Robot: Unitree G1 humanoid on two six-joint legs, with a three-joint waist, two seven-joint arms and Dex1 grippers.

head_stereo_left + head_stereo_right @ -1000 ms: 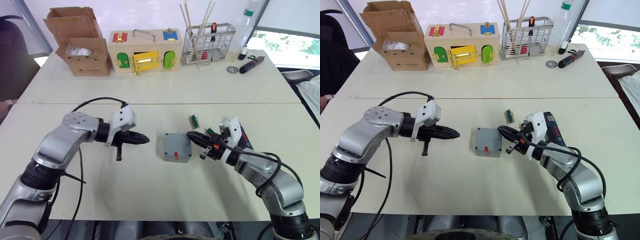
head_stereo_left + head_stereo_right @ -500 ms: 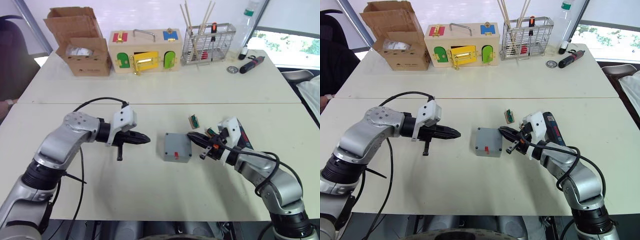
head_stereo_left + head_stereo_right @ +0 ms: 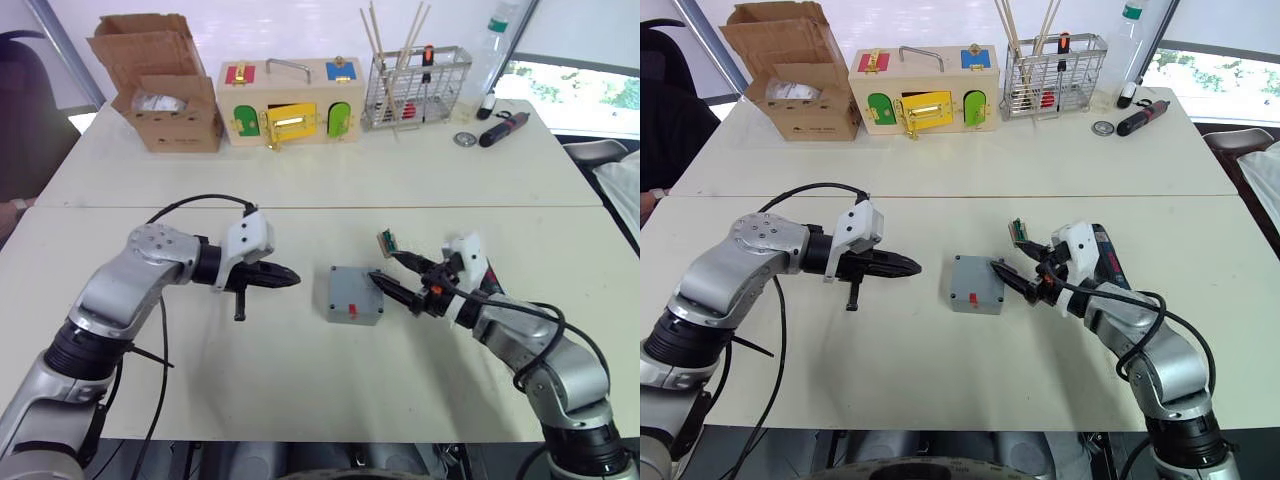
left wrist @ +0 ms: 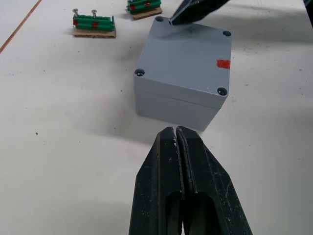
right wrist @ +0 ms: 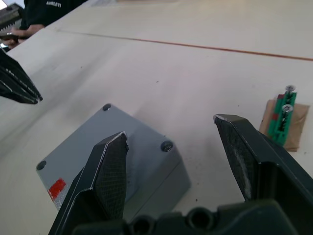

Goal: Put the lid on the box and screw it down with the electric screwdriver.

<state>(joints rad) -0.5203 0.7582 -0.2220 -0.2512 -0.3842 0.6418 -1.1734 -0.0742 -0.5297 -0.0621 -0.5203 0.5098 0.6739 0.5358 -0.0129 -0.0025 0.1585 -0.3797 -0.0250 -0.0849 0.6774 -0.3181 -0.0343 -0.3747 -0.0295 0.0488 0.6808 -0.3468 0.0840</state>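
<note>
Around the grey box (image 3: 355,294): small green terminal strip on brown card (image 3: 387,241) just behind-right of it, a 2nd such strip near it in the left wrist view (image 4: 94,25); a black T-shaped part of the left gripper (image 3: 291,279) hangs below it. Far edge of the table: open cardboard box (image 3: 160,85), wooden box w/ coloured doors (image 3: 291,100), wire rack holding sticks (image 3: 415,88), a clear bottle (image 3: 497,50), a small metal disc (image 3: 463,139) and a black-and-red pen-like tool (image 3: 503,129). Box sits mid-table between the 2 grippers, lid (image 4: 189,58) already seated on top, 4 corner screw holes visible, red tab on the near side. Electric screwdriver (image 3: 1106,260) lies on the table right of the box, mostly hidden behind the right arm. Left gripper hovers left of the box w/ fingers pressed together, apart from it. Right gripper (image 5: 176,147) has fingers spread wide, 1 tip over the lid's right corner, the other over the table beside the box. Vs 0.5 s ago: right gripper's fingers were closed beside the box's right edge, now spread and reaching over that edge; left gripper, box and strips unchanged. Surface: 2 cream tabletops butted w/ a seam across the middle. Room: bright window at back right, dark chair at far left, a person in dark clothing at the table edge in the right wrist view (image 5: 44,10).
</note>
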